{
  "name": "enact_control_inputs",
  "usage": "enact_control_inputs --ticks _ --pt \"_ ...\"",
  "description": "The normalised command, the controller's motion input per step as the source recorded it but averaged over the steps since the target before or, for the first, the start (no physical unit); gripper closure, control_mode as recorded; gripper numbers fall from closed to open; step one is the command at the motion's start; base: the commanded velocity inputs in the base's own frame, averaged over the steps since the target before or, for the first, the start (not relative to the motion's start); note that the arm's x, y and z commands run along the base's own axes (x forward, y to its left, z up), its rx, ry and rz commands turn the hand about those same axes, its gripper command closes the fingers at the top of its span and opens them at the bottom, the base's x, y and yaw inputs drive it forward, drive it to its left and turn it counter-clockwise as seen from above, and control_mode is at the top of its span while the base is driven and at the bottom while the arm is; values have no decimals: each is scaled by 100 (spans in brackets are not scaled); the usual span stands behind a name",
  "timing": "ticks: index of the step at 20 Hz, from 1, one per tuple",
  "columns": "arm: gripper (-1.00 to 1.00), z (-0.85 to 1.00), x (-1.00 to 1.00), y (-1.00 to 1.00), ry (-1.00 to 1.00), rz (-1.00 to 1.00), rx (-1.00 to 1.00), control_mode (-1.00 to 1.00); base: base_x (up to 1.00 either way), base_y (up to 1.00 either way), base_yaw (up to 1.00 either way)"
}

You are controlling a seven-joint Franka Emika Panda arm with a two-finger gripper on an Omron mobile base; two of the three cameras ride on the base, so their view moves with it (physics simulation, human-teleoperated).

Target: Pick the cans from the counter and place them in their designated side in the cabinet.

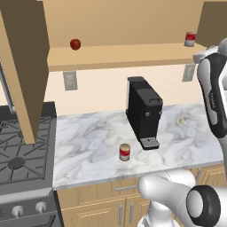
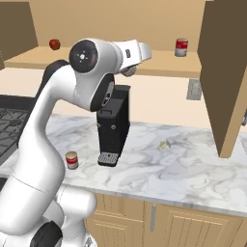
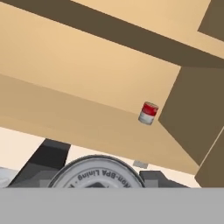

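Two cans sit apart from the tool, a third is in its grip. Held can (image 3: 96, 173): grey metal end at the bottom centre of the hand view, rim lettering reads "Non-BPA Lining", rest of the print too small to make out, its label band hidden. Tool (image 2: 130, 68) is closed around this can; the fingers themselves are hard to pick out behind it.

Shelf can (image 3: 148, 113): red and grey-white bands, no legible text, upright on the cabinet (image 1: 111, 22) shelf (image 1: 124, 56), at the right end beside the brown door (image 2: 224, 72). In the hand view it lies up and right of the held can, well apart.

Red-label can (image 1: 125, 152): pale top, upright on the marble tabletop (image 1: 88, 146), lower centre of the left base view, just left of the black coffee machine (image 1: 144, 113); no writing readable. It is low and far from the tool.

Red apple (image 1: 75, 44) sits at the shelf's left end. Small pale object (image 2: 165, 144) lies on the tabletop right of the machine; cannot tell what it is. Stove (image 1: 20, 150) at the left edge.

Arm (image 2: 58, 120): rises from the lower left of the right base view, bends at a high elbow, wrist reaches right at about shelf level in front of the coffee machine's top
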Motion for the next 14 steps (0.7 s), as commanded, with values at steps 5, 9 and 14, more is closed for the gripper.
enact_control_inputs --ticks 5,9,14 --pt "100 0 28 -8 3 0 0 -100 0 0 0" --pt "100 0 30 -5 2 0 0 -100 0 0 0" --pt "100 -4 28 -4 0 0 0 -100 0 0 0"
